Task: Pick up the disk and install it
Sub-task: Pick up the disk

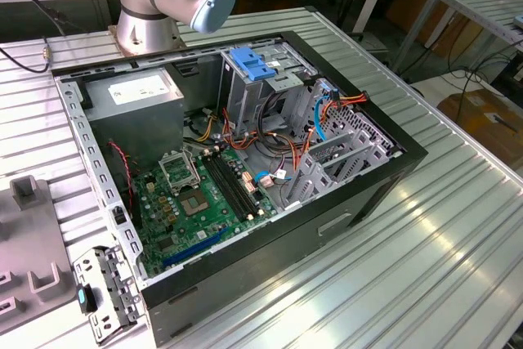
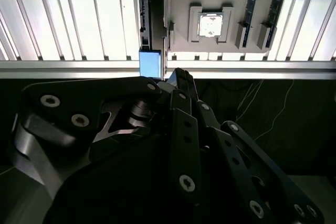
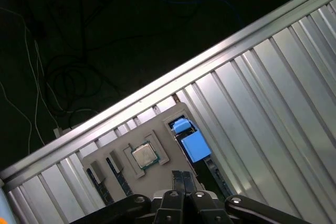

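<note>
Blue-railed disk (image 3: pixel 190 142) is standing edgewise beside the grey tray (image 3: pixel 160 137), mid-frame in the first wrist view, while the closed, empty gripper (image 3: pixel 182 176) is hovering nearby, seemingly readying a pickup that needs it opened.

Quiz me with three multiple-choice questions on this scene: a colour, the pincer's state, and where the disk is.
1. What colour is the motherboard? A green; B red; C white.
2. How is the pincer? A wide open; B shut, empty; C half open.
3. Where is the disk? A on the motherboard; B at the grey tray's edge; C in the pincer.
Answers: A, the board is green in the exterior view; B, its fingertips meet with nothing between in the first wrist view; B, its blue rail sits by the tray in both wrist views.
</note>
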You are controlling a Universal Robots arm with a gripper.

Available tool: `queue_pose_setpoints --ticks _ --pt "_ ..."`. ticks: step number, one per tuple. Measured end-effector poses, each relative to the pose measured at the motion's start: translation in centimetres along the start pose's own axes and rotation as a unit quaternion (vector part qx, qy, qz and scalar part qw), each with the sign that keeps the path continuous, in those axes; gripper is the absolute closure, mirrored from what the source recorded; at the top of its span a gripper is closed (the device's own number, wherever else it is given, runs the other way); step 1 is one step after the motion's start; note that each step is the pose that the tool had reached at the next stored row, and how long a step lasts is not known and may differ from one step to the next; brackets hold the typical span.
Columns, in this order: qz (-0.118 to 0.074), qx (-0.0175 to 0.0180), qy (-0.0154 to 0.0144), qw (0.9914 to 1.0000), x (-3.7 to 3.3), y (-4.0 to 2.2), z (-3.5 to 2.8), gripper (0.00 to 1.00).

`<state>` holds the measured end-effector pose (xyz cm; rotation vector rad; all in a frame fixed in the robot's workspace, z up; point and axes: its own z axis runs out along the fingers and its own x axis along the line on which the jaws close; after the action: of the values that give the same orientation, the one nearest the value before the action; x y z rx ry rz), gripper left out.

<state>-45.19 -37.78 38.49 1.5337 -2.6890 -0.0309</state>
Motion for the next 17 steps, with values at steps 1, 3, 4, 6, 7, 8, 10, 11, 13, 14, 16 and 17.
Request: queue_pose_setpoints --ticks 1,3,4,6,7,8,10,11,13,14,16,17 --pt "-0.004 0.0001 0.0001 0.99999 0.00 0.00 0.00 0.89" --pt "-0.015 0.0005 0.0006 0.99988 0.00 0.00 0.01 0.89" --pt "-0.024 0.0008 0.0010 0.99970 0.00 0.00 0.01 0.89" --pt "-0.047 0.0015 0.0018 0.99888 -0.01 0.00 0.05 0.89" --pt "-0.055 0.0017 0.0022 0.99846 0.00 0.00 0.06 0.89" --pt "-0.064 0.0019 0.0026 0.99797 0.00 0.00 0.07 0.89" --pt "-0.075 0.0026 0.0029 0.99719 -0.03 0.01 0.15 0.89" --pt "-0.082 0.0032 0.0033 0.99665 -0.05 0.02 0.21 0.89" --pt "-0.091 0.0056 0.0030 0.99587 -0.11 0.04 0.37 0.89" --pt "-0.092 0.0070 0.0024 0.99573 -0.16 0.07 0.44 0.89" --pt "-0.093 0.0101 0.0011 0.99563 -0.46 0.24 0.55 0.89" --pt "-0.093 0.0117 0.0004 0.99556 -0.77 0.42 0.67 0.89"
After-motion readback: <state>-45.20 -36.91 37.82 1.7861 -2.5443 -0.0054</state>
